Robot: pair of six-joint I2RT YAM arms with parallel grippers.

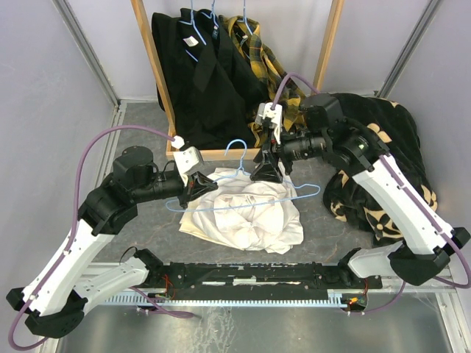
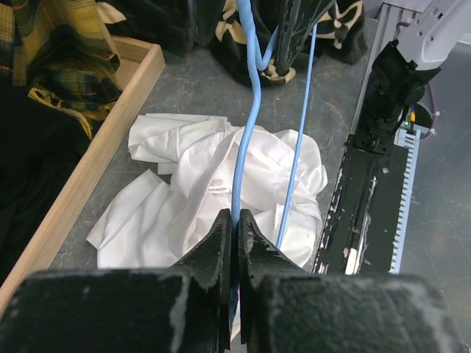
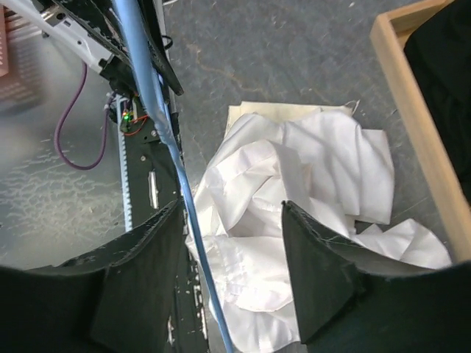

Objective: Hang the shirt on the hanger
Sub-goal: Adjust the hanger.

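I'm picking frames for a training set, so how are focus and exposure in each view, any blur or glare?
Top view: evenly lit and sharp, though the black garments lose fold detail. Left wrist view: the shirt is sharp, the left gripper dark and soft up close. Right wrist view: the hanger blurs near the lens, and the metal sheet at left shows mottled reflections.

The thin light-blue wire hanger (image 2: 237,191) is pinched between the closed left fingers (image 2: 217,246) and runs unclamped through the gap of the spread right fingers (image 3: 140,272), close beside 1 of them. The white shirt (image 2: 184,206) lies in a crumpled heap below both pairs.
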